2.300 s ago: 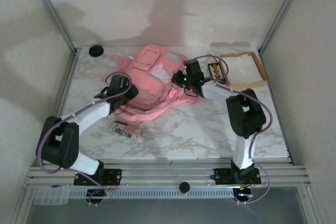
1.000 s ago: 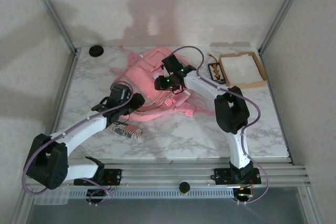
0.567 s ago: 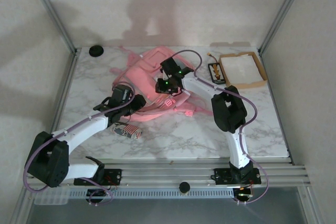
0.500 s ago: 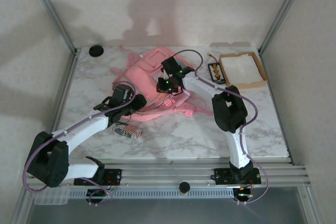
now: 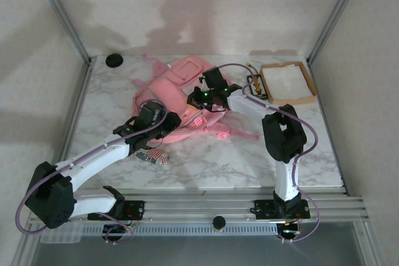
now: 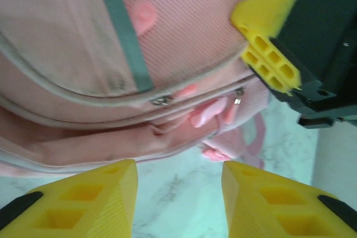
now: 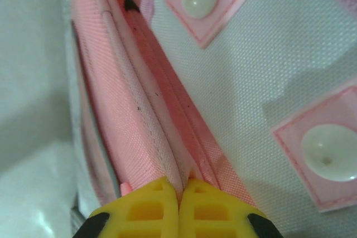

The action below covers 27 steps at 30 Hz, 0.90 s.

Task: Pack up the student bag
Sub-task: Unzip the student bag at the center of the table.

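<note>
Student bag (image 5: 169,85) fold within right hand (image 7: 179,189)

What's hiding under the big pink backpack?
The soft pink fabric backpack lies on the white marble table, its pink straps trailing out over the marble. The spot right beneath it is covered by the bag, so anything there cannot be seen.

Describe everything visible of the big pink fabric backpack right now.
The soft pink woven-fabric backpack lies slumped on the marble table, toward the back. It has grey-blue trim strips, zip pockets with pink pulls, square pink patches with pale round studs, and pink straps trailing onto the table. The right gripper is shut on a pink seam fold; the left gripper hangs open beside its zipped edge, not gripping.
</note>
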Each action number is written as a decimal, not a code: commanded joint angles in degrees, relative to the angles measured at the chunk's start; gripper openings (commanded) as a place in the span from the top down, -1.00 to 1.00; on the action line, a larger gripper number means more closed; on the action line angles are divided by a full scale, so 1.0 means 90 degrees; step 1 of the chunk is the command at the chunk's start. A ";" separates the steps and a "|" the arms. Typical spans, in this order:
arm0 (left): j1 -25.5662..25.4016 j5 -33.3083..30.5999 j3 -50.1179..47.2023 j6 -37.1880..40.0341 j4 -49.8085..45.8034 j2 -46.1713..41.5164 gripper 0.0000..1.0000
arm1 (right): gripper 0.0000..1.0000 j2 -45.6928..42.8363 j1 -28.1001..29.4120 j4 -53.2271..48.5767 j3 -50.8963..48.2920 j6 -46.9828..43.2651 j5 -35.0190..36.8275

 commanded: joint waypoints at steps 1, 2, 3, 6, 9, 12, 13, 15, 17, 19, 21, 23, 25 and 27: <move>-0.0185 -0.0345 0.0441 -0.0966 0.0143 0.0072 0.22 | 1.00 -0.0555 0.0021 0.0939 -0.0129 0.0862 -0.0396; -0.0239 -0.0487 0.0600 -0.0960 -0.0031 0.0184 0.24 | 1.00 -0.0612 0.0041 0.0916 -0.0129 0.0880 -0.0338; -0.0322 -0.0713 0.0793 -0.0961 -0.0280 0.0304 0.24 | 1.00 -0.0667 0.0052 0.0917 -0.0141 0.0923 -0.0283; -0.0533 -0.1072 0.1091 -0.0993 -0.0550 0.0561 0.26 | 1.00 -0.0780 0.0052 0.0954 -0.0187 0.1080 -0.0227; -0.0785 -0.1522 0.1406 -0.0983 -0.0930 0.0909 0.26 | 1.00 -0.0845 0.0051 0.1110 -0.0243 0.1221 -0.0287; -0.0936 -0.1772 0.1593 -0.1120 -0.1464 0.1152 0.28 | 1.00 -0.0900 0.0043 0.1145 -0.0205 0.1229 -0.0235; -0.1015 -0.1948 0.1576 -0.1225 -0.1518 0.1126 0.28 | 1.00 -0.0898 0.0043 0.1152 -0.0206 0.1234 -0.0228; -0.1063 -0.2140 0.1479 -0.1290 -0.1410 0.1075 0.28 | 1.00 -0.0898 0.0041 0.1234 -0.0230 0.1258 -0.0283; -0.1025 -0.2175 0.1515 -0.1272 -0.1402 0.1170 0.27 | 1.00 -0.0900 0.0042 0.1328 -0.0222 0.1266 -0.0326; -0.1014 -0.2328 0.1693 -0.1244 -0.1550 0.1372 0.27 | 1.00 -0.0902 0.0042 0.1346 -0.0222 0.1237 -0.0302; -0.0985 -0.2454 0.1884 -0.1344 -0.1765 0.1551 0.32 | 1.00 -0.0873 0.0042 0.1374 -0.0243 0.1251 -0.0305; -0.0994 -0.2708 0.2022 -0.1425 -0.1865 0.1647 0.33 | 1.00 -0.0838 0.0042 0.1405 -0.0282 0.1304 -0.0347; -0.0959 -0.3025 0.2124 -0.1659 -0.2099 0.1689 0.33 | 1.00 -0.0882 0.0057 0.1591 -0.0400 0.1380 -0.0357; -0.0946 -0.3033 0.2110 -0.1668 -0.1863 0.1673 0.31 | 1.00 -0.0901 0.0081 0.1591 -0.0403 0.1371 -0.0333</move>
